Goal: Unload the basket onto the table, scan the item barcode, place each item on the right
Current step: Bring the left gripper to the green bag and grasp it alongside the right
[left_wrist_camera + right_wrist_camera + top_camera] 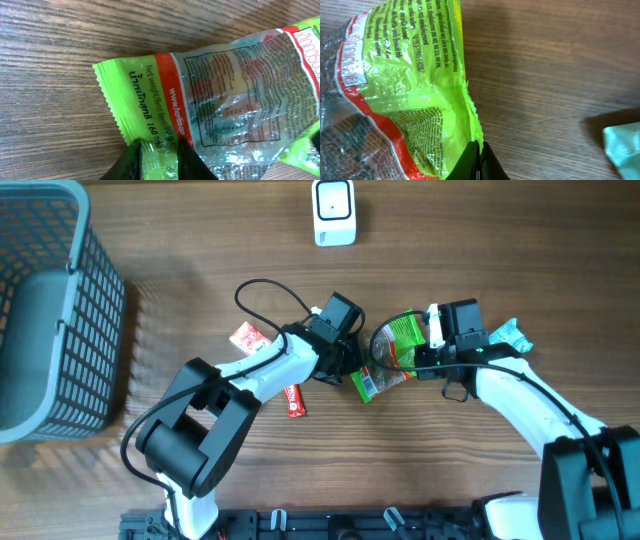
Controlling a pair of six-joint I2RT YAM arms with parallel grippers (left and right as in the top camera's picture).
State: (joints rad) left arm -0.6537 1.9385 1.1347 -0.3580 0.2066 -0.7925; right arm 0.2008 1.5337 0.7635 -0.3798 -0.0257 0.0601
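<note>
A green and red candy bag with a clear window hangs between my two grippers at the table's middle. In the left wrist view the bag's serrated green end lies between the fingers of my left gripper, which stand a little apart around it. In the overhead view the left gripper is at the bag's lower left. My right gripper is shut on the bag's crinkled green edge, and from overhead the right gripper is at the bag's right side. A white scanner stands at the far edge. I cannot make out a barcode.
A grey mesh basket fills the left side. Two red packets lie by the left arm. A teal packet lies right of the right gripper, and its corner shows in the right wrist view.
</note>
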